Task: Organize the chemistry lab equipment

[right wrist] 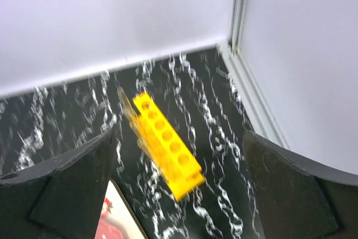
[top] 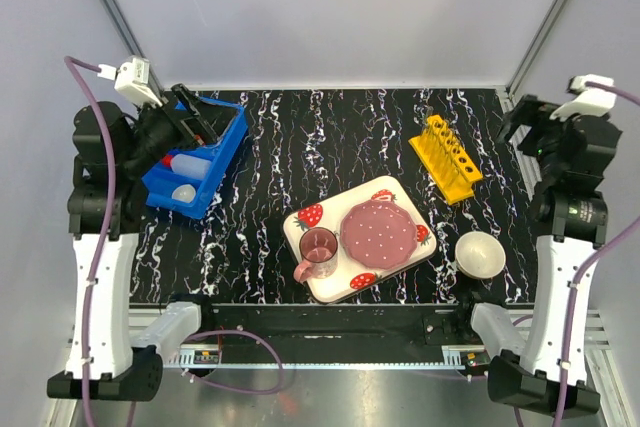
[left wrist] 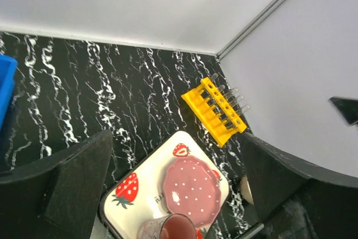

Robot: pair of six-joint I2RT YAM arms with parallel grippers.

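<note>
Sitting nr rt table (top: pixel 300 132) edge: yellow rack (top: pixel 446 159)

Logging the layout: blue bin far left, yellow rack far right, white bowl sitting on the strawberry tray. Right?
No: the top view shows the white bowl on the table, right of the strawberry tray, not on it. The blue bin and yellow rack are as stated.

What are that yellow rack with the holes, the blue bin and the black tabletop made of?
yellow rack: probably moulded plastic, judging by its even bright colour and slight sheen.
blue bin: also looks like plastic, with thin, glossy walls.
tabletop: black with white veins like marble, but it may be a printed sheet; the pictures cannot settle it.
</note>
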